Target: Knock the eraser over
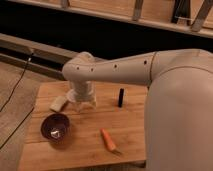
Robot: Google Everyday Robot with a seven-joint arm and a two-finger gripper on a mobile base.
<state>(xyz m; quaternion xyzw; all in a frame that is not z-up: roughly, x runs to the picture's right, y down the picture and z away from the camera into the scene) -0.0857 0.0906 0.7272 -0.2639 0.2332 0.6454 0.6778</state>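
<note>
The eraser (120,97) is a small black block standing upright on the wooden table (90,150), toward the far right of the top. My gripper (82,104) hangs below the white arm's wrist over the table's left middle, well to the left of the eraser and apart from it. The arm (150,70) reaches in from the right and covers the table's right side.
A pale beige block (58,103) lies at the left, just beside the gripper. A dark purple bowl (55,127) sits at the front left. An orange carrot (108,140) lies at the front middle. A black cable (15,90) runs along the floor at the left.
</note>
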